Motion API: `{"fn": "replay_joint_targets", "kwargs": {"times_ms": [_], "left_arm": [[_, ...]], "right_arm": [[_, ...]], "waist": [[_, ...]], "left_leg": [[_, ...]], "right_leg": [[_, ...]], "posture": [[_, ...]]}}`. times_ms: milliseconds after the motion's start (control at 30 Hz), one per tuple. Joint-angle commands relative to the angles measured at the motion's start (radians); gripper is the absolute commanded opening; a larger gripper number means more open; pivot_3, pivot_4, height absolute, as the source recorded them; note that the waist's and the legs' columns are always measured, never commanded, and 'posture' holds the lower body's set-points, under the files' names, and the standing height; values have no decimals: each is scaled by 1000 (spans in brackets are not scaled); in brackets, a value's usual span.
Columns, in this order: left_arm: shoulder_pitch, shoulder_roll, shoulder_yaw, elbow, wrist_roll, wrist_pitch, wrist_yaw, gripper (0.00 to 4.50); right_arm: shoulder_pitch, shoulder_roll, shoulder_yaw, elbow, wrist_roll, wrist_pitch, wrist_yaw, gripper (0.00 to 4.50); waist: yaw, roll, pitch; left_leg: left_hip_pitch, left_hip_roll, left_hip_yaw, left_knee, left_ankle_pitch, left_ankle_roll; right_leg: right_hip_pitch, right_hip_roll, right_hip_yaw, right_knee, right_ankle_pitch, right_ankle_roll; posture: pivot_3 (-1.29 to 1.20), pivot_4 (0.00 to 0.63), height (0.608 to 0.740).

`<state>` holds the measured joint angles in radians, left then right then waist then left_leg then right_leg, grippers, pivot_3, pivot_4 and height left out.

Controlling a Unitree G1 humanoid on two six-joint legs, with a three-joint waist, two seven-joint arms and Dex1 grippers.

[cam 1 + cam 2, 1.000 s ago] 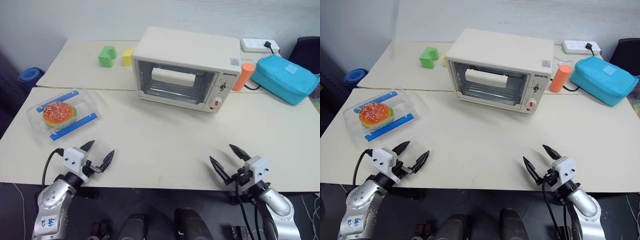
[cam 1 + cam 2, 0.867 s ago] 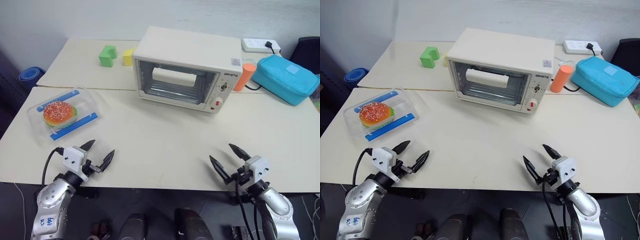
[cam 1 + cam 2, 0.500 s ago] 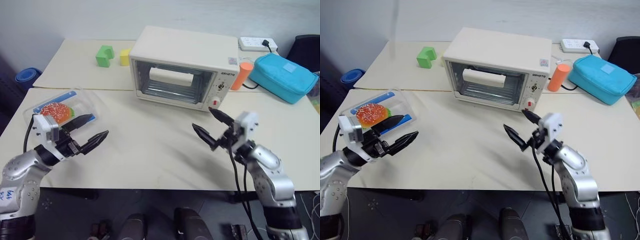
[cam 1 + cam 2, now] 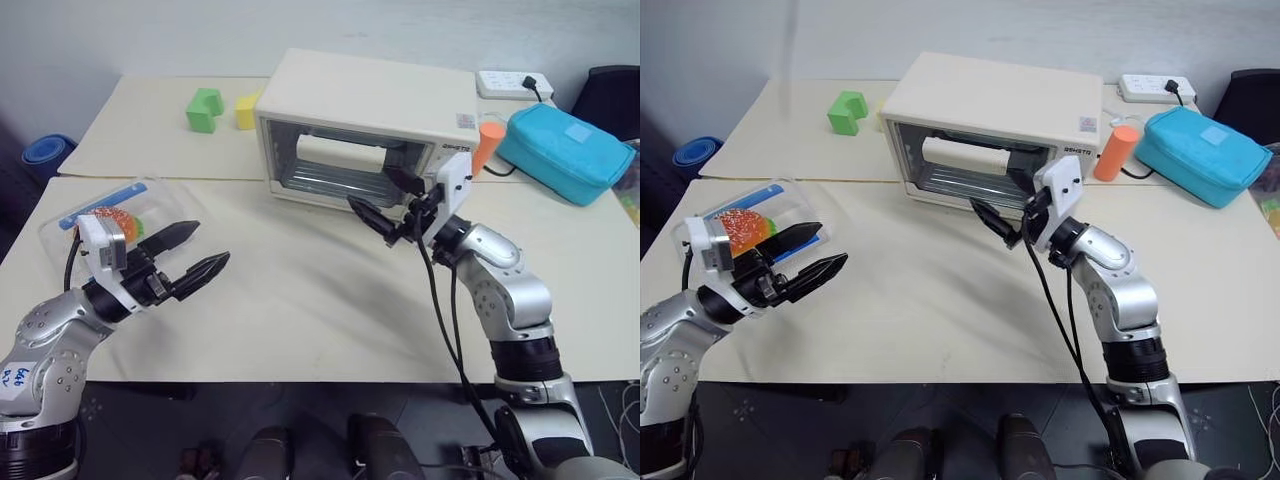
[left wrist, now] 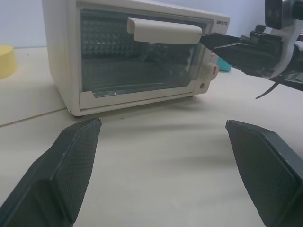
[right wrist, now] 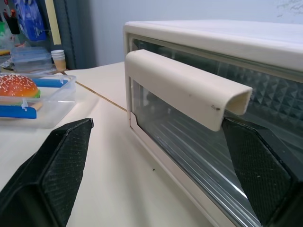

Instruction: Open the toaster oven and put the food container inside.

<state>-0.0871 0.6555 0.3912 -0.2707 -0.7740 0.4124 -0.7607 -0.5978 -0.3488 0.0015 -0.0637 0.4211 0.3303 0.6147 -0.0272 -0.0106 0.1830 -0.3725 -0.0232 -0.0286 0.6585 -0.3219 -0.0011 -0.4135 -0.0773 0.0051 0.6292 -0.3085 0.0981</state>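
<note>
Toaster oven [image 4: 365, 135] sits mid-tabotop toward the back, door shut, cream handle [image 6: 184, 87] running across the top of the glass. Working left to right: the food container [image 4: 120, 225] lies on the tabletop [image 4: 300, 300] at the near left edge, a toy burger showing through its clear lid. My left tool [image 4: 190, 255] hovers just beside it, fingers wide apart and holding nothing. Behind, a green block [image 4: 203, 109] and a yellow block [image 4: 245, 112] rest left of the oven. My right tool [image 4: 385, 200] is up at the oven's front, fingers spread and empty, close under the handle's right end; I cannot tell whether it touches.

I judge the door stiff and hinged low, so I'd hook the handle and pull down gently; the oven looks light enough to slide. The container seems light, rigid and slick, best gripped across a long edge near the blue clips [image 4: 100, 204].
</note>
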Motion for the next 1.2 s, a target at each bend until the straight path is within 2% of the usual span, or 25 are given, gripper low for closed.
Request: {"fn": "replay_joint_targets", "kwargs": {"times_ms": [33,167,300,433,633,800,1000,1200], "left_arm": [[0,-15,31,-2,6,-25,13,4500],[-26,-19,23,36,13,-28,7,4500],[-65,-8,29,76,14,-23,1,4500],[-151,7,22,163,27,-26,-15,3612],[-408,1,-72,414,142,-80,-46,1680],[-657,-55,-176,705,263,-192,-122,68],[-774,-107,-251,878,346,-297,-244,27],[-744,-103,-294,878,403,-346,-329,27]], "right_arm": [[-29,8,9,-36,6,-5,22,4485],[-7,-6,33,-89,14,18,61,4485],[85,-56,63,-156,-3,5,123,4485],[162,-91,93,-177,-44,-47,168,4500],[190,-98,107,-159,-86,-94,189,4500],[211,-106,103,-149,-108,-127,199,4500],[250,-113,85,-155,-130,-158,186,4500],[429,-155,17,-211,-110,-227,197,4500]], "waist": [[-1,0,0],[-1,0,0],[0,0,0],[-1,0,0],[2,0,0],[4,-1,0],[-1,-1,0],[19,-1,0]], "left_leg": [[0,0,0,0,0,0],[1,0,0,0,1,-1],[1,0,0,0,1,-1],[1,0,0,0,1,-1],[1,0,0,2,1,-2],[1,-1,0,4,1,-2],[0,-2,8,4,-1,1],[-1,-2,8,5,-1,3]], "right_leg": [[0,0,0,0,0,0],[-1,0,0,0,0,0],[-1,1,0,0,0,0],[0,1,0,0,0,0],[0,1,0,2,0,0],[-1,1,-2,7,0,0],[-4,2,-2,9,0,1],[-4,1,-2,8,1,1]], "posture": [[0,150,740],[0,150,740],[0,150,740],[0,150,740],[0,150,740],[0,150,740],[0,150,740],[0,150,740]]}}
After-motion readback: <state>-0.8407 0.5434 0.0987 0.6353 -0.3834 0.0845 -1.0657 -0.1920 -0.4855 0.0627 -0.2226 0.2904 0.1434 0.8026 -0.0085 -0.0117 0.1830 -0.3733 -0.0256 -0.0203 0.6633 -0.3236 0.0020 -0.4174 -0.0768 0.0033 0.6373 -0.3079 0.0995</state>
